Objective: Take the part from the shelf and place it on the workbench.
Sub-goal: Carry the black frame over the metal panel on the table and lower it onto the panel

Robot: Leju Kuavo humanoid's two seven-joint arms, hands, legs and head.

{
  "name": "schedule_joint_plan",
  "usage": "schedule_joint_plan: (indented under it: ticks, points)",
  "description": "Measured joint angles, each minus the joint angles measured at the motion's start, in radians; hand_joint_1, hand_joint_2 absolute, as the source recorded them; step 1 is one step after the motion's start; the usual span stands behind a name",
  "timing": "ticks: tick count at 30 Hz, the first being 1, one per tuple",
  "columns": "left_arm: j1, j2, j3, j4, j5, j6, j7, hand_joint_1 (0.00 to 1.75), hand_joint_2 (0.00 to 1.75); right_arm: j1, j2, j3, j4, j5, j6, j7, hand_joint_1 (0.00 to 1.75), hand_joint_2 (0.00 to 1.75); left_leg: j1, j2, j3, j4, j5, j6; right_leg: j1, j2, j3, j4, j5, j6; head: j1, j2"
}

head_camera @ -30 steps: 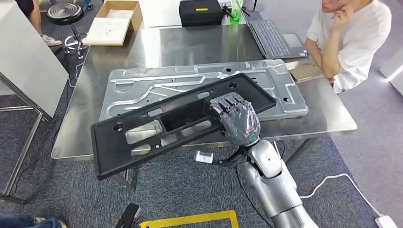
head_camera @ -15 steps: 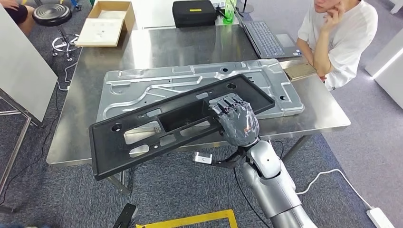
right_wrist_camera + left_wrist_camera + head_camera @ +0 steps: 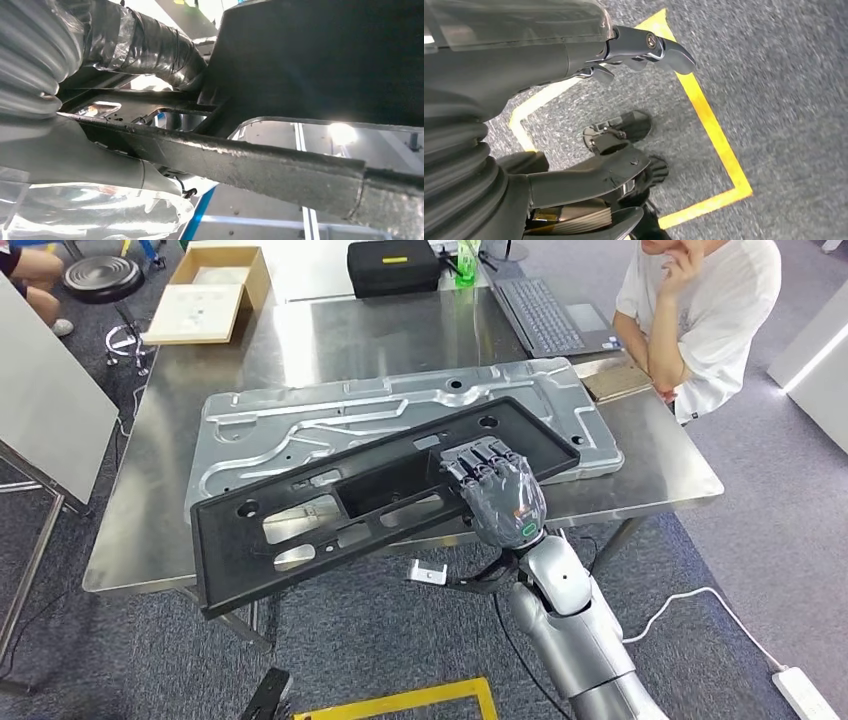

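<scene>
Black part (image 3: pixel 370 500), long and flat with holes cut in it, is held up over the near edge of the steel workbench (image 3: pixel 400 340). Its left end sticks out past the bench, over the carpet. The part hides some of the silver plate (image 3: pixel 300 420) lying on the bench behind it.

I count one black part, one silver plate, one cardboard box (image 3: pixel 205 295) at 11 o'clock, one black case (image 3: pixel 392 265) at 12 o'clock, one laptop (image 3: pixel 550 315) at 1 o'clock, and one person (image 3: pixel 710 310) sitting at 2 o'clock, cut off by the top edge.

The right hand (image 3: pixel 497 492) grips the part near its right end, fingers curled over the top face. From the right wrist, the part (image 3: pixel 320 65) is dark and close, and the thumb goes under it.

The left hand (image 3: pixel 624 50) hangs over the carpet by a yellow line (image 3: pixel 714 135). Its fingers are held out straight, and it is fully open.
</scene>
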State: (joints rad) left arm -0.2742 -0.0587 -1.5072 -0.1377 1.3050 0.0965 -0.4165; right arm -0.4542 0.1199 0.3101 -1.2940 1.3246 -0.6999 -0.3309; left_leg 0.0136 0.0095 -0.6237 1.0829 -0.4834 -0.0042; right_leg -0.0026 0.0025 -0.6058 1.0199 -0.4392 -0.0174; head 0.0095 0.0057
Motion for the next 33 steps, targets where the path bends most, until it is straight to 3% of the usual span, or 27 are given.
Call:
schedule_joint_plan:
  ticks: [3, 4, 5, 6, 8, 10, 13, 15, 18, 19, 20, 21, 23, 25, 28, 30, 33]
  points:
    - [0.003, 0.0, 0.0, 0.0, 0.0, 0.0, 0.0, 0.0, 1.75, 0.0, 0.0, 0.0, 0.0, 0.004, 0.0, 0.0, 1.75, 1.75, 0.001, -0.002, -0.087, 0.184, -0.085, -0.004, 0.003, 0.0, 0.002, 0.0, 0.0, -0.01, -0.001, 0.0]
    - [0.004, 0.0, 0.0, 0.0, 0.0, 0.0, 0.0, 0.0, 1.75, 0.001, 0.0, 0.0, 0.0, 0.004, 0.0, 0.0, 1.75, 1.75, 0.001, -0.002, -0.106, 0.221, -0.091, -0.005, 0.004, 0.002, 0.001, 0.002, -0.002, -0.012, -0.001, 0.0]
    - [0.005, 0.0, 0.0, 0.0, 0.0, 0.0, 0.0, 0.0, 1.75, 0.002, 0.0, 0.0, 0.0, 0.005, 0.0, 0.0, 1.75, 1.75, 0.001, -0.002, -0.107, 0.221, -0.077, -0.005, 0.005, 0.003, 0.001, 0.005, -0.003, -0.012, -0.001, 0.0]
    - [0.006, 0.0, 0.0, 0.0, 0.0, 0.0, 0.0, 0.0, 1.75, 0.002, 0.0, 0.0, 0.0, 0.005, 0.0, 0.0, 1.75, 1.75, 0.001, -0.002, -0.089, 0.18, -0.047, -0.003, 0.005, 0.005, 0.002, 0.008, -0.006, -0.012, -0.001, 0.0]
    - [0.004, 0.001, 0.0, 0.0, 0.0, 0.0, 0.0, 0.0, 1.75, 0.002, 0.0, 0.0, 0.0, 0.005, 0.0, 0.0, 1.75, 1.75, -0.001, -0.004, -0.025, 0.046, 0.016, 0.003, 0.008, 0.009, 0.0, 0.017, -0.011, -0.007, -0.001, 0.0]
    - [0.004, 0.002, 0.0, 0.0, 0.0, 0.0, 0.0, 0.0, 1.75, 0.002, 0.0, 0.0, 0.0, 0.005, 0.0, 0.0, 1.75, 1.75, -0.004, -0.007, 0.011, -0.031, 0.037, 0.01, 0.009, 0.012, -0.004, 0.024, -0.015, 0.001, 0.0, 0.0]
    - [0.004, 0.002, 0.0, 0.0, 0.0, 0.0, 0.0, 0.0, 1.75, 0.002, 0.0, 0.0, 0.0, 0.005, 0.0, 0.0, 1.75, 1.75, -0.005, -0.007, 0.014, -0.046, 0.04, 0.023, 0.007, 0.013, -0.007, 0.025, -0.016, 0.015, 0.0, 0.0]
    - [0.002, 0.002, 0.0, 0.0, 0.0, 0.0, -0.001, 0.0, 1.75, 0.001, 0.0, -0.001, -0.001, 0.005, 0.0, 0.0, 1.75, 1.75, -0.002, -0.006, 0.018, -0.056, 0.046, 0.034, 0.006, 0.01, -0.021, 0.059, -0.042, 0.025, 0.0, 0.0]
    - [0.002, 0.002, 0.0, 0.0, 0.0, 0.0, -0.001, 0.0, 1.75, 0.003, 0.0, -0.002, -0.001, 0.005, 0.0, 0.0, 1.75, 1.75, -0.001, -0.004, 0.018, -0.059, 0.049, 0.04, -0.002, 0.007, -0.105, 0.237, -0.13, 0.037, 0.0, 0.0]
    - [0.003, 0.002, 0.0, 0.0, 0.0, 0.0, -0.001, 0.0, 1.75, 0.005, -0.001, -0.003, 0.0, 0.005, 0.0, 0.0, 1.75, 1.75, -0.001, -0.003, 0.018, -0.059, 0.048, 0.04, -0.005, 0.006, -0.129, 0.284, -0.143, 0.039, 0.0, 0.0]
    - [0.003, 0.002, 0.0, 0.0, 0.0, 0.0, -0.001, 0.0, 1.75, 0.006, -0.001, -0.003, 0.0, 0.005, 0.0, 0.0, 1.75, 1.75, -0.001, -0.003, 0.018, -0.059, 0.048, 0.04, -0.008, 0.005, -0.137, 0.297, -0.136, 0.041, 0.0, 0.0]
    - [0.003, 0.002, 0.0, 0.0, 0.0, 0.0, -0.001, 0.0, 1.75, 0.007, -0.001, -0.004, 0.0, 0.005, 0.0, 0.0, 1.75, 1.75, -0.001, -0.003, 0.019, -0.059, 0.048, 0.039, -0.012, 0.004, -0.125, 0.269, -0.11, 0.043, 0.0, 0.0]
    - [0.003, 0.002, 0.0, 0.0, 0.0, 0.0, -0.001, 0.0, 1.75, 0.006, -0.001, -0.004, 0.0, 0.005, 0.0, 0.0, 1.75, 1.75, -0.001, -0.003, 0.021, -0.059, 0.045, 0.035, -0.017, -0.001, -0.061, 0.136, -0.042, 0.044, 0.0, 0.0]
    - [0.002, 0.002, 0.0, 0.0, 0.0, 0.0, -0.001, 0.0, 1.75, 0.005, -0.001, -0.004, 0.0, 0.005, 0.0, 0.0, 1.75, 1.75, -0.004, -0.004, 0.02, -0.057, 0.044, 0.025, -0.014, -0.004, -0.016, 0.037, -0.011, 0.04, 0.0, 0.0]
    - [0.002, 0.002, 0.0, 0.0, 0.0, 0.0, -0.002, 0.0, 1.75, 0.005, -0.001, -0.005, 0.0, 0.005, 0.0, 0.0, 1.75, 1.75, -0.004, -0.002, 0.017, -0.058, 0.045, 0.007, -0.007, -0.001, -0.011, 0.018, -0.009, 0.025, -0.001, 0.0]
    - [0.002, 0.002, 0.0, 0.0, 0.0, 0.0, -0.002, 0.0, 1.75, 0.004, 0.0, -0.005, -0.001, 0.005, 0.0, 0.0, 1.75, 1.75, -0.001, -0.002, 0.005, -0.029, 0.022, -0.001, -0.009, 0.0, -0.007, 0.012, -0.006, 0.01, -0.001, 0.0]
    - [0.003, 0.002, 0.0, 0.0, 0.0, 0.0, -0.002, 0.0, 1.75, 0.002, 0.0, -0.005, -0.001, 0.005, 0.0, 0.0, 1.75, 1.75, 0.001, -0.003, -0.073, 0.144, -0.065, -0.007, -0.005, -0.001, -0.005, 0.009, -0.005, -0.005, -0.001, 0.0]
